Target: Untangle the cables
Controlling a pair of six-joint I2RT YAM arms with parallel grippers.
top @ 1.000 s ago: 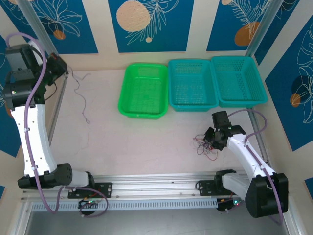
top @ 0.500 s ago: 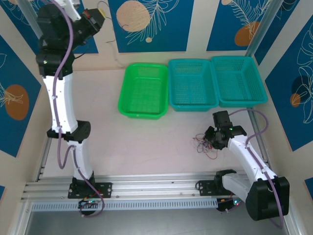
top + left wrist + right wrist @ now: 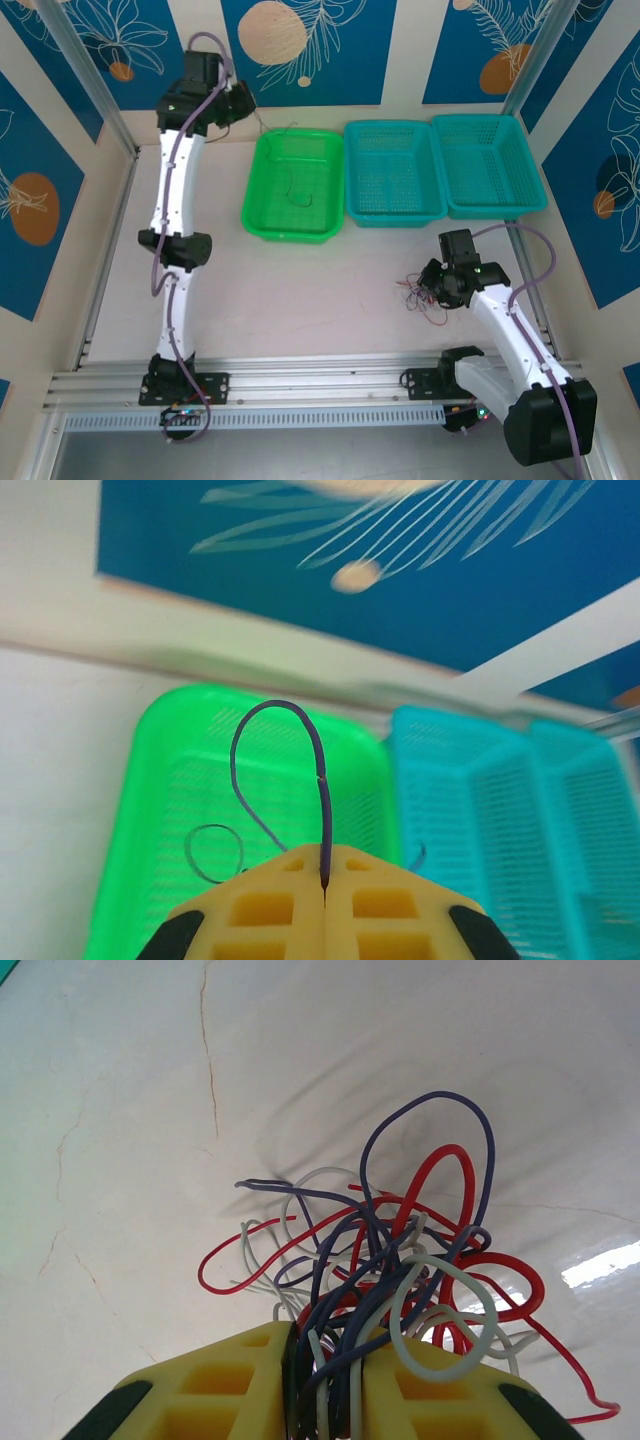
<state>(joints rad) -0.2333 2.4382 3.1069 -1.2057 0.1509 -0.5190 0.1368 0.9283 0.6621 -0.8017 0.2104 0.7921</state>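
My left gripper [image 3: 243, 103] is high at the back, just behind the green basket's [image 3: 252, 210] left corner. In the left wrist view its yellow fingers [image 3: 270, 910] are shut on one dark purple cable [image 3: 322, 800], which loops up and trails down into the green basket [image 3: 190, 770]. Part of that strand lies curled on the basket floor [image 3: 292, 190]. My right gripper [image 3: 438, 285] is low over the table at the right, part open above a tangle of red, dark blue and whitish cables [image 3: 400, 1250]. The loose ends of the tangle [image 3: 418, 300] spread on the table to its left.
Two teal baskets [image 3: 392, 175] [image 3: 490, 165] stand side by side to the right of the green one along the back. Aluminium posts rise at the back left and back right corners, and a rail runs along the near edge.
The left arm has swung from the far left wall down and rightward to behind the green basket, carrying the single cable, which now hangs into the basket. The right arm has not moved.
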